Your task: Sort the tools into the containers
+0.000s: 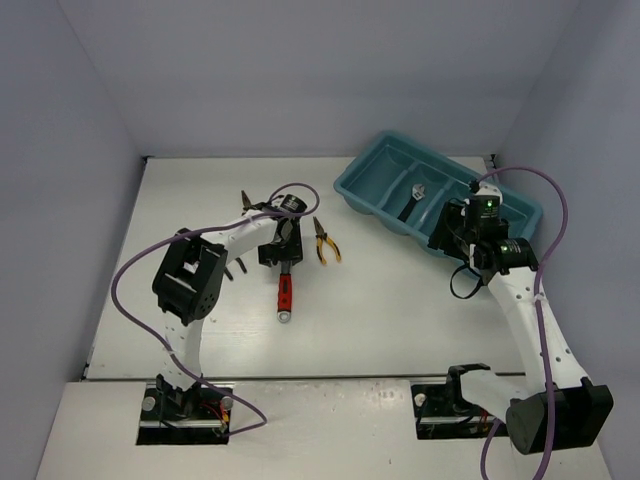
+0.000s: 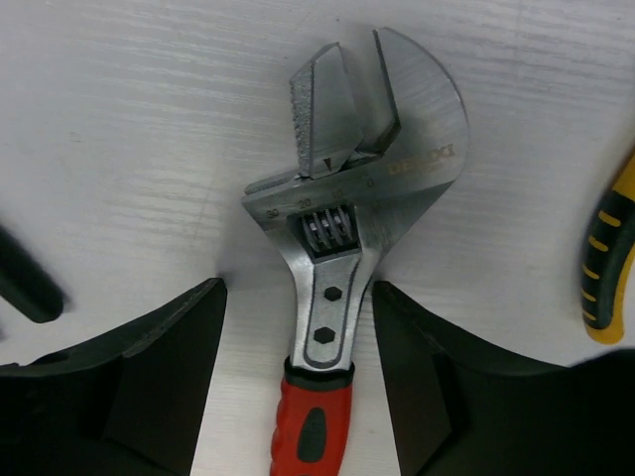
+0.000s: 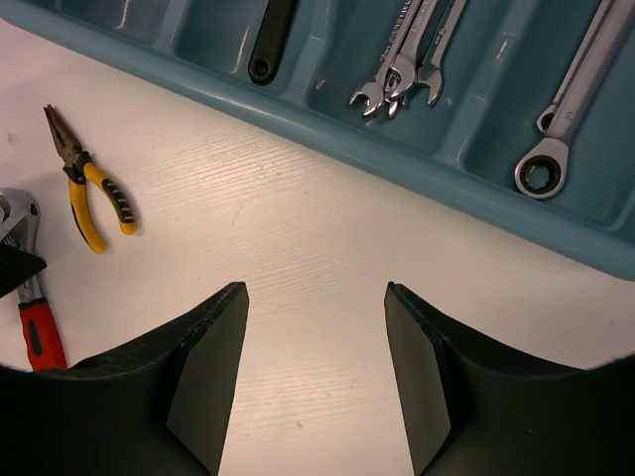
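Observation:
A red-handled adjustable wrench (image 2: 342, 213) lies flat on the white table, its handle (image 1: 285, 292) pointing toward the arms. My left gripper (image 2: 298, 288) is low over it and open, one finger on each side of the silver neck. The right finger is close against the neck and the left finger stands a little apart. Yellow-handled pliers (image 1: 326, 243) lie just right of the wrench. The teal tray (image 1: 375, 210) sits at the back right. Its compartments hold a black-handled tool (image 3: 270, 40), silver wrenches (image 3: 402, 59) and a ring wrench (image 3: 566, 119). My right gripper (image 3: 316, 290) hangs open and empty over the table before the tray.
A dark-handled tool (image 1: 245, 205) lies behind the left arm, partly hidden; a black handle (image 2: 25, 283) shows at the left of the left wrist view. Walls close the table on the left, back and right. The tray's near wall (image 3: 397, 164) runs just ahead of my right fingers.

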Action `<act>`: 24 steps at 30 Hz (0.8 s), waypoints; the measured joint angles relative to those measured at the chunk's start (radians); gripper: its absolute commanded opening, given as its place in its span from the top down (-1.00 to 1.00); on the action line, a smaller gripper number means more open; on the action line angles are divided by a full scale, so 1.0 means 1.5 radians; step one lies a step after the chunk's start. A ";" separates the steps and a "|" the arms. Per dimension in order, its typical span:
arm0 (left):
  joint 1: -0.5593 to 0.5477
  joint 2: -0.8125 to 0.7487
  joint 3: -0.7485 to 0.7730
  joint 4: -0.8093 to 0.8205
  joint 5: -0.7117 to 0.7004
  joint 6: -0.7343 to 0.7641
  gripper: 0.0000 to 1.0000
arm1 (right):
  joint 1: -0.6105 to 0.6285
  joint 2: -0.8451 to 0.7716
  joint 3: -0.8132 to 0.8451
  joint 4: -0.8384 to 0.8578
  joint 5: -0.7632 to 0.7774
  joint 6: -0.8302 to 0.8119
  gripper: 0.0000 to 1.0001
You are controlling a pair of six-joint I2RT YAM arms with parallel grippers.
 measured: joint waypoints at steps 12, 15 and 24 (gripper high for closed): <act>-0.010 0.020 0.021 0.011 -0.002 -0.015 0.69 | 0.004 -0.011 -0.027 0.001 -0.018 0.013 -0.10; -0.012 0.020 0.020 0.014 -0.004 -0.019 0.96 | 0.004 -0.014 -0.027 0.001 -0.021 0.014 -0.10; -0.018 -0.001 -0.014 0.048 -0.006 -0.021 1.00 | 0.039 -0.015 -0.031 0.019 -0.081 0.030 -0.16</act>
